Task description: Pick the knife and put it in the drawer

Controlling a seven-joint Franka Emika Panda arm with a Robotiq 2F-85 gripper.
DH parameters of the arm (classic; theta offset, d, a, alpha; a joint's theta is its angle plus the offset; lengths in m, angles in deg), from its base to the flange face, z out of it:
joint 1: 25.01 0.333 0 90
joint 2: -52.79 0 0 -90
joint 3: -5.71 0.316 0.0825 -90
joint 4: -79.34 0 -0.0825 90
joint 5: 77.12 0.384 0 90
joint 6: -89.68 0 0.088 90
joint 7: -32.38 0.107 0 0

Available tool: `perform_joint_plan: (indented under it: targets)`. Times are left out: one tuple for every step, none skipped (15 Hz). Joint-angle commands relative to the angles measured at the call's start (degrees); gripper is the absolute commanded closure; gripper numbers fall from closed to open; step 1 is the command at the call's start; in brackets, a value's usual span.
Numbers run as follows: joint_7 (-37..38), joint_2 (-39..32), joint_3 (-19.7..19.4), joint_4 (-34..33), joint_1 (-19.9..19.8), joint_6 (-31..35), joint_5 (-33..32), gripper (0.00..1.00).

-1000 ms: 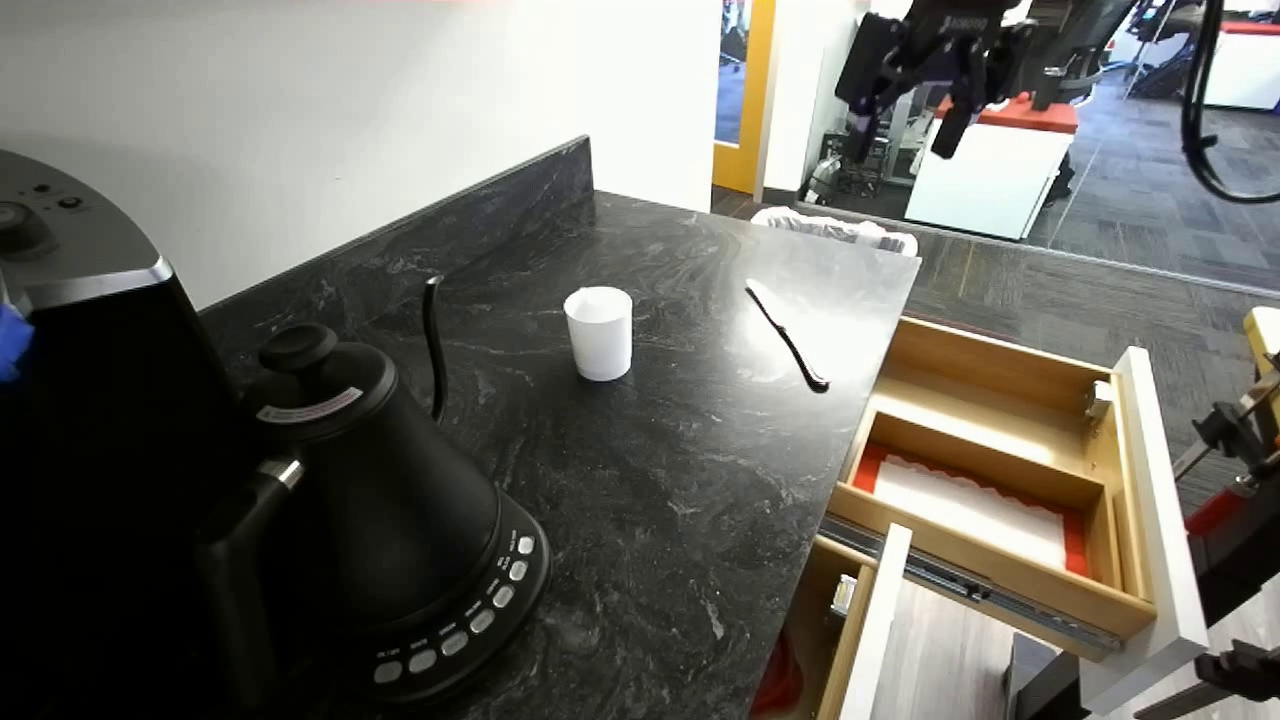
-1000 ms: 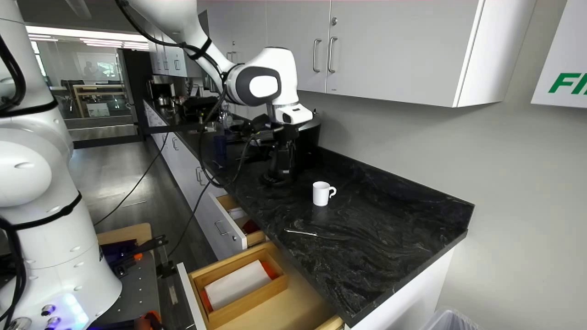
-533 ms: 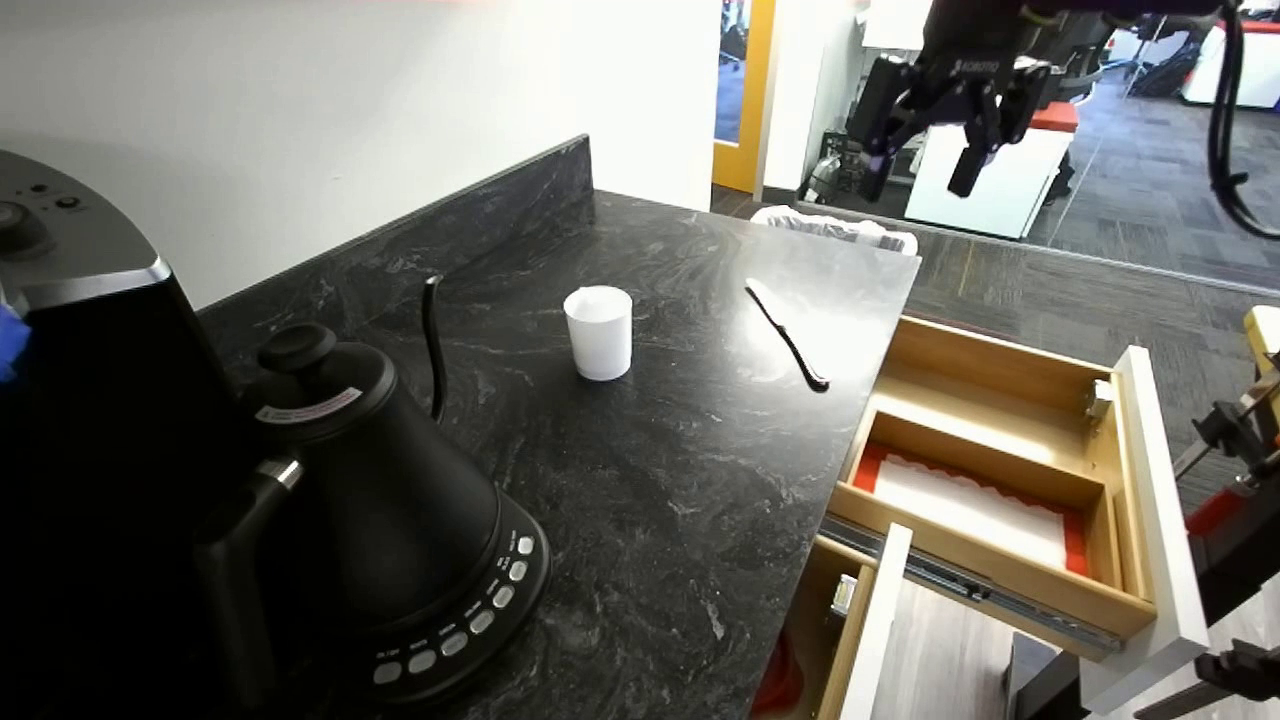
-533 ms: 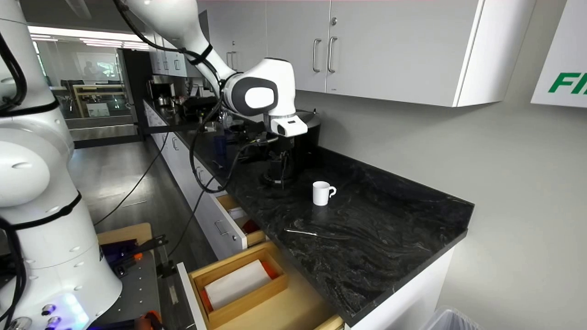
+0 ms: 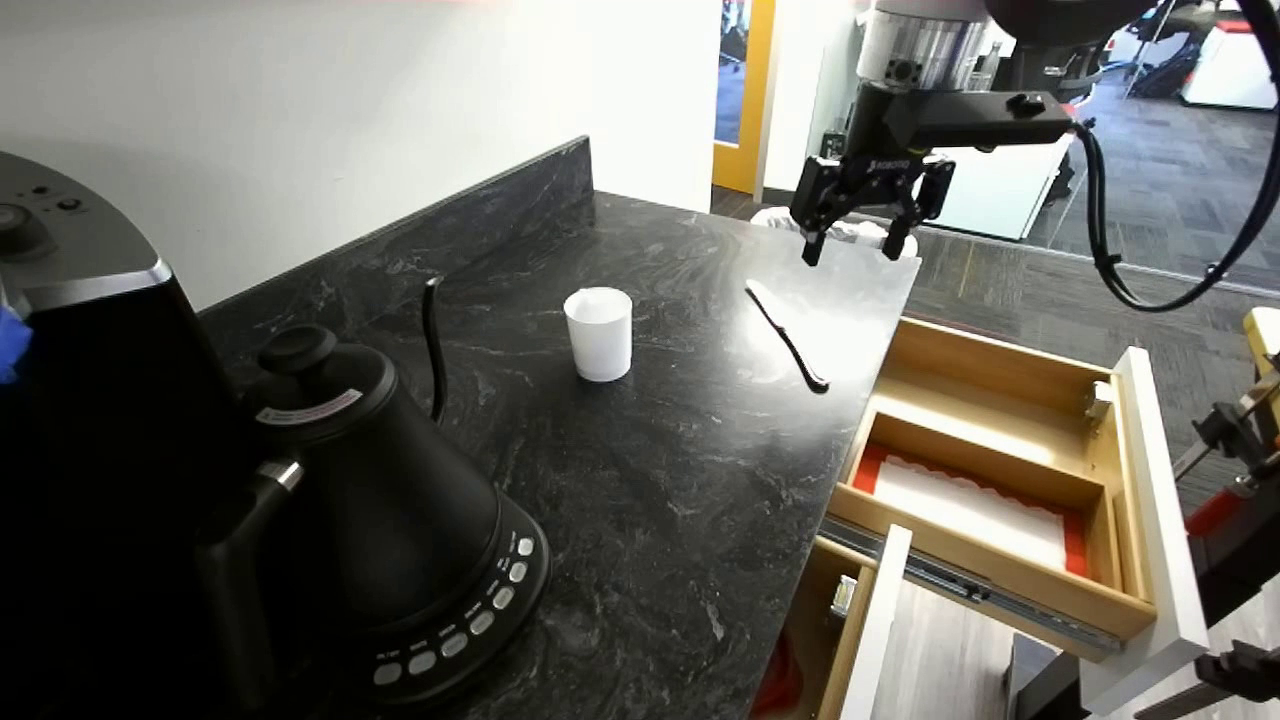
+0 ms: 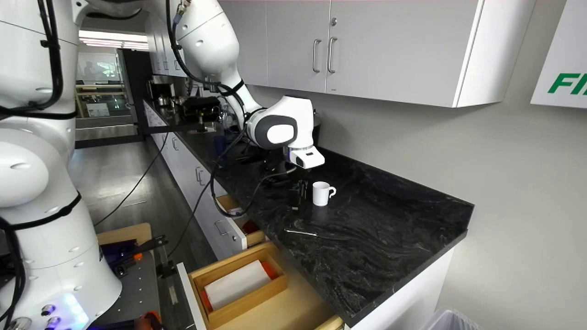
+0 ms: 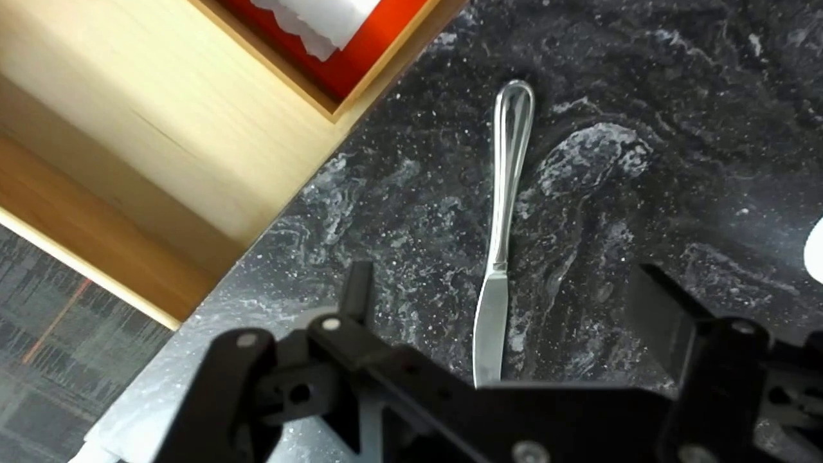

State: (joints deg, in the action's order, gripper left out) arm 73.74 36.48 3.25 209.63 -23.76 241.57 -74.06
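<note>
The slim, silver metal knife (image 7: 501, 235) lies flat on the black, grey-veined worktop (image 5: 650, 480). In an exterior view, it is near the right edge of the worktop, with its handle at the near end and its blade at the far end.

The black, two-fingered hand (image 5: 852, 248) is raised above the worktop, apart from the knife. Its fingers (image 7: 358, 292) are spread wide apart. In the wrist view, the blade appears between the two fingers and runs down to the edge of the hand's dark body; whether the body covers the blade's tip cannot be told.

The wide, light-wood drawer (image 5: 1000, 370) with a white front panel stands open to the right of the worktop, below its surface. A smaller rectangular wooden tray (image 6: 257, 298) is positioned inside this drawer. A white sheet (image 6: 238, 284) lies in the tray, with a red lining (image 7: 337, 71) visible around it. A second drawer (image 5: 880, 610), white-fronted with wooden sides, is located just beside, on the near side; it extends less far out.

The white cylindrical cup (image 6: 320, 193) with a side handle stands upright on the worktop, left of the knife. The black gooseneck kettle (image 5: 390, 500) stands at the near left, beside a black appliance (image 5: 90, 420) with a grey top.
</note>
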Motion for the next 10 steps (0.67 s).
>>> perform_joint_plan:
  targets:
    - [-1.43, -1.79, -1.46, -1.53, 0.56, 1.86, 0.77, 0.00]
    - [-1.42, -2.26, -1.72, -1.72, 0.61, 2.22, 0.74, 0.00]
    - [-1.61, -2.76, -1.88, -1.97, 0.57, 2.28, 0.84, 0.00]
    - [-1.54, -3.20, -2.16, -2.25, 0.69, 2.28, 0.70, 0.00]
    - [-1.68, -3.53, -2.28, -2.25, 0.77, 2.45, 0.70, 0.00]
    - [-1.69, -3.85, -2.48, -2.24, 0.90, 2.68, 0.55, 0.00]
    - [-1.79, -4.14, -2.57, -2.24, 0.99, 2.80, 0.54, 0.00]
    - [-1.89, -4.40, -2.62, -2.23, 1.06, 2.86, 0.60, 0.00]
    - [-2.00, -4.65, -2.64, -2.09, 1.10, 3.09, 0.65, 0.00]
    - [-2.08, -4.91, -2.65, -1.98, 1.15, 3.30, 0.72, 0.00]
